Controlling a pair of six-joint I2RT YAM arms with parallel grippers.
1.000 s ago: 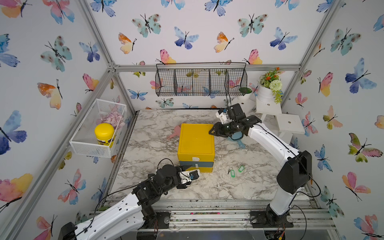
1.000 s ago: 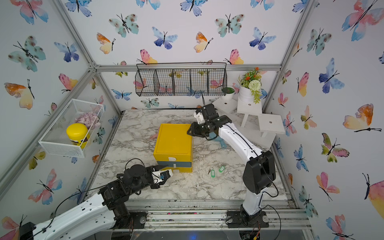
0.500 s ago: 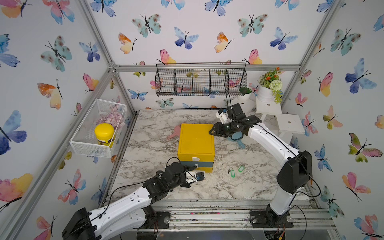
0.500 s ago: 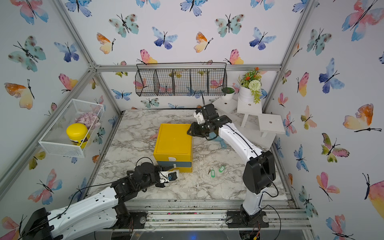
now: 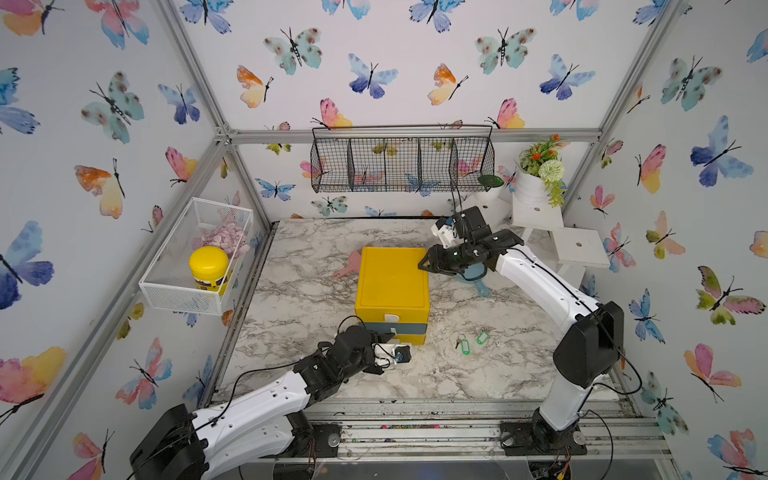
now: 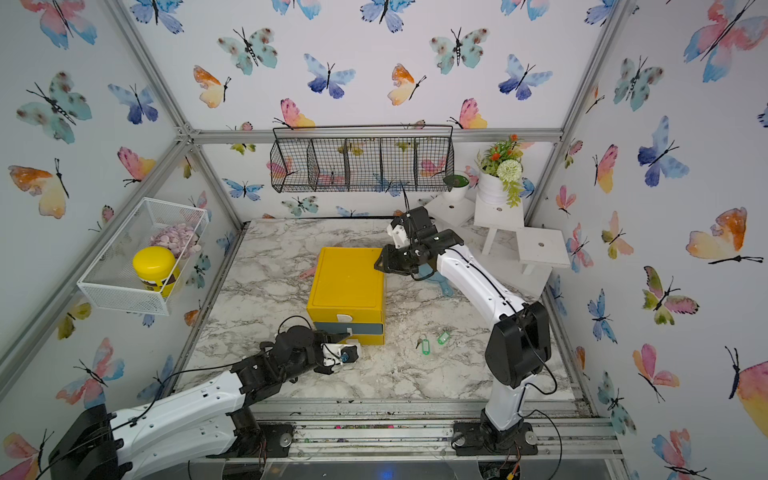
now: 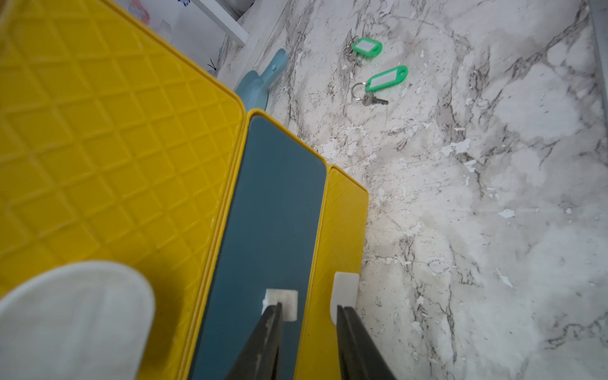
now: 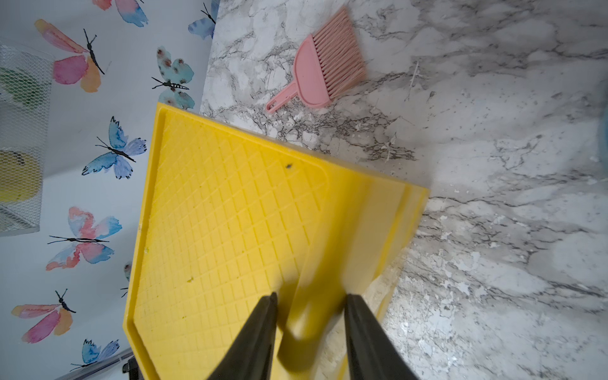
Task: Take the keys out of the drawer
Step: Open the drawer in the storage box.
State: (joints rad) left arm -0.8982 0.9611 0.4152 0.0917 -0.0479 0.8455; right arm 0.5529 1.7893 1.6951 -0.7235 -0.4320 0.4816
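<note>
The yellow drawer cabinet stands mid-table with a blue-grey middle drawer between two yellow ones, all pushed in. Two keys with green tags lie on the marble to its right, seen in both top views and the left wrist view. Any keys inside the drawers are hidden. My left gripper is open at the drawer fronts. One fingertip rests on the middle drawer's white handle, the other by the bottom drawer's handle. My right gripper is part open at the cabinet's back right top corner.
A pink brush lies behind the cabinet on its left and a blue dustpan on its right. A white mesh basket with a yellow jar hangs on the left wall. White stands with a plant fill the back right corner.
My left gripper has moved right, up to the drawer fronts, and its jaws have narrowed. The right arm has stayed on the cabinet's corner.
</note>
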